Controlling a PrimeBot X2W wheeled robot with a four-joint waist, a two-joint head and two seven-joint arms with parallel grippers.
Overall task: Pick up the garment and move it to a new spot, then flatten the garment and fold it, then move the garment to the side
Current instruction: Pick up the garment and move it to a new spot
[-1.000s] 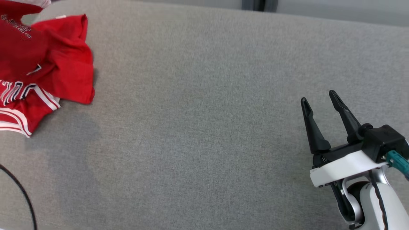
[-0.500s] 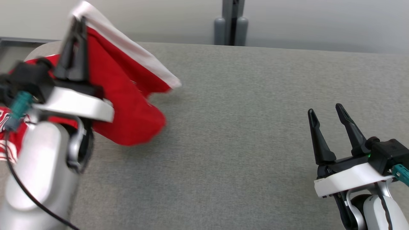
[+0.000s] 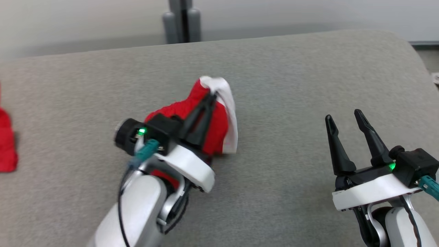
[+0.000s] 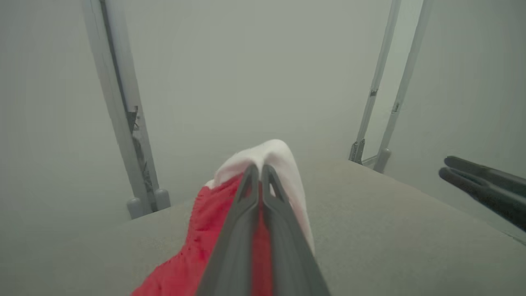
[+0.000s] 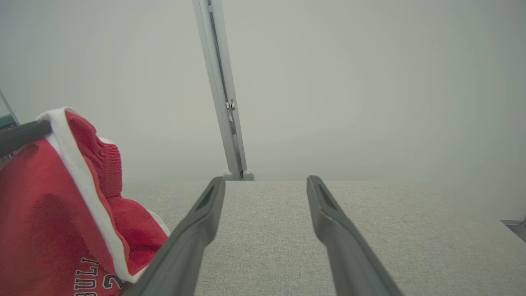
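The garment [image 3: 219, 116], red with a white sleeve edge, hangs bunched from my left gripper [image 3: 210, 97], which is shut on its upper fold over the middle of the grey table [image 3: 291, 85]. In the left wrist view the closed fingers [image 4: 246, 213] pinch red and white cloth [image 4: 283, 164]. The right wrist view shows the garment [image 5: 41, 205] at the left, with black lettering low down. My right gripper [image 3: 343, 115] is open and empty at the lower right, well apart from the cloth; its fingers [image 5: 197, 222] spread over bare table.
Another piece of red cloth [image 3: 7, 144] lies at the table's far left edge. A grey post [image 3: 181, 20] stands behind the table's back edge. The table's right corner [image 3: 408, 41] is rounded.
The head camera has turned. My left gripper has carried the garment rightward, away from the other red cloth, to the table's middle. The right gripper stays open but has moved too.
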